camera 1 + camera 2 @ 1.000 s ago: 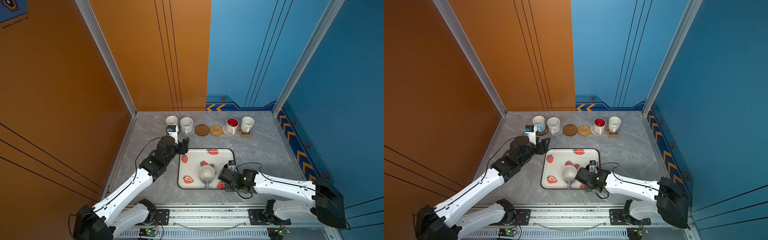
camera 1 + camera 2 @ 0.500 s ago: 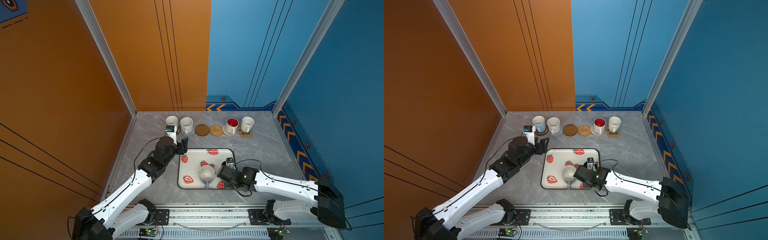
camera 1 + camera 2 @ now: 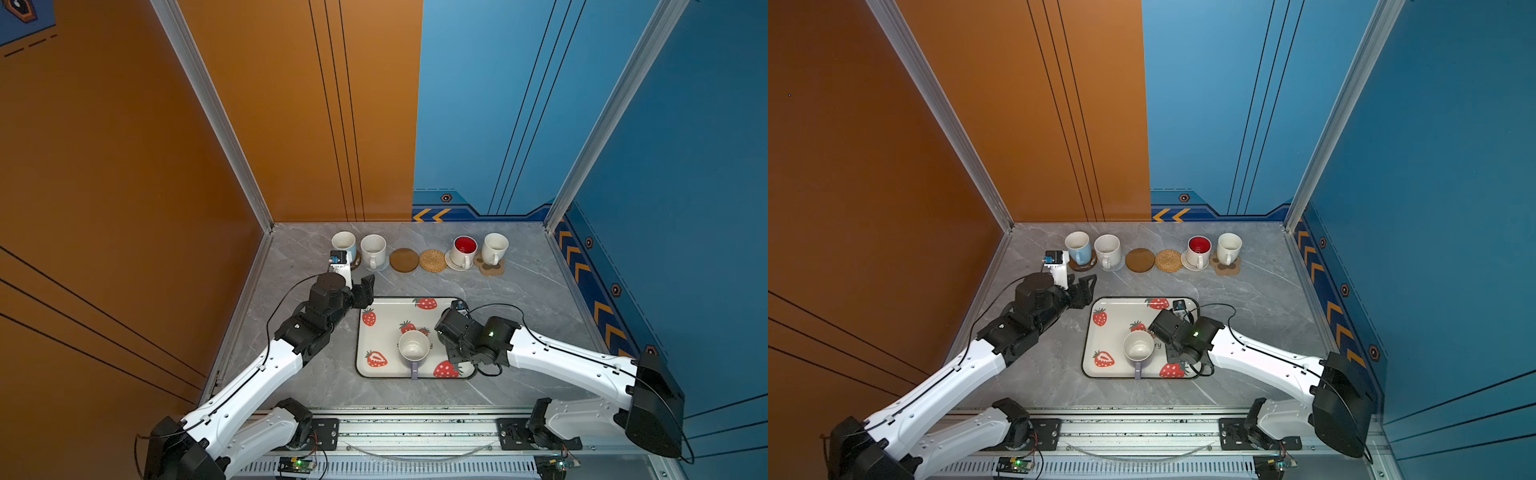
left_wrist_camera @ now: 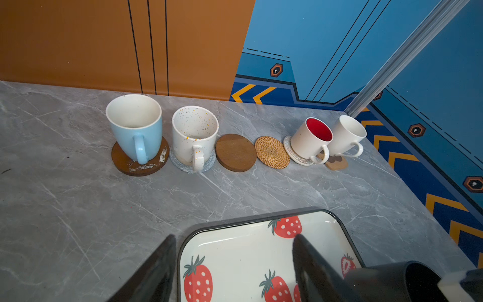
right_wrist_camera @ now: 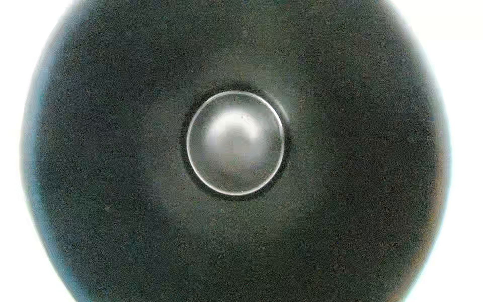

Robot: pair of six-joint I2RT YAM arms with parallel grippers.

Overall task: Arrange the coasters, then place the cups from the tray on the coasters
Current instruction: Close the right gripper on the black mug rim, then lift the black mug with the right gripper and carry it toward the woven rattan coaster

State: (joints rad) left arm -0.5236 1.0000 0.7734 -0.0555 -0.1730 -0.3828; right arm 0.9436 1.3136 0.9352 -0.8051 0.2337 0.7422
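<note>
The strawberry tray [image 3: 388,305] [image 3: 1121,309] holds a lavender cup [image 3: 414,347] [image 3: 1138,347], handle toward the front. My right gripper [image 3: 444,332] is over the tray on a black cup [image 3: 1163,326]. That cup's dark inside [image 5: 235,143] fills the right wrist view and hides the fingers. At the back, a bare brown coaster [image 3: 404,260] and a rattan coaster [image 3: 433,260] lie between the light blue cup [image 3: 344,245], the speckled cup [image 3: 372,248], the red-lined cup [image 3: 464,249] and the cream cup [image 3: 495,247], each on a coaster. My left gripper [image 3: 363,293] [image 4: 234,236] hangs open, empty, at the tray's back left corner.
The orange wall runs along the left, the blue wall along the right, and the two meet behind the row of cups. A strip of bare grey table [image 4: 235,193] separates the cups from the tray. The arms' rail [image 3: 415,428] lines the front edge.
My right gripper has shifted a little toward the back over the tray with the black cup. The left arm has barely moved.
</note>
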